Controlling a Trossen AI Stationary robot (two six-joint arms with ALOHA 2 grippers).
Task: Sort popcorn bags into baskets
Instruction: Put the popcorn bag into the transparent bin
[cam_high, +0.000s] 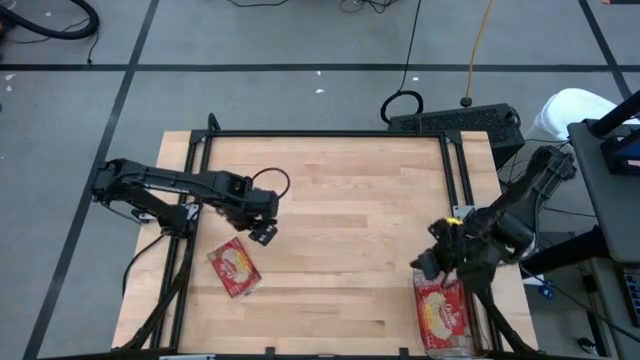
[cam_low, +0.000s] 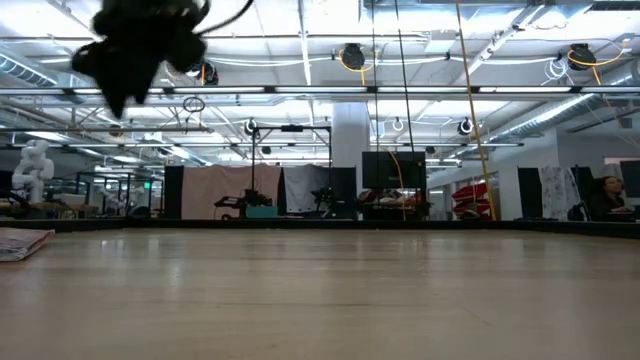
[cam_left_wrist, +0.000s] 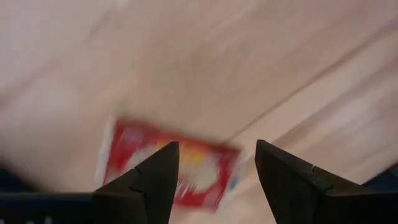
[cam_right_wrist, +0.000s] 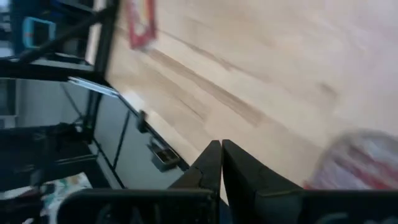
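The left gripper is hanging above the table just up and to the right of a lone popcorn bag. That bag lies flat, picture side up, a bit skewed, near the table's left front. My guess is the arm is moving near it to line up a grab. Over on the right, the right gripper sits just above the far end of the clear basket at the right front corner, which already has red packets in it, so it looks like a drop-off spot.

Low view: only a dark blob of the left gripper up high, well off the wood, and the bag's edge poking in at the far left.

Left wrist view: the fingers are spread wide, nothing between them, with the bag on the table straight ahead past the tips. Makes sense for a top-down pinch.

Right wrist view: the fingers are pressed together, empty, with the basket's red contents blurry off to one side and the lone bag far across the table.
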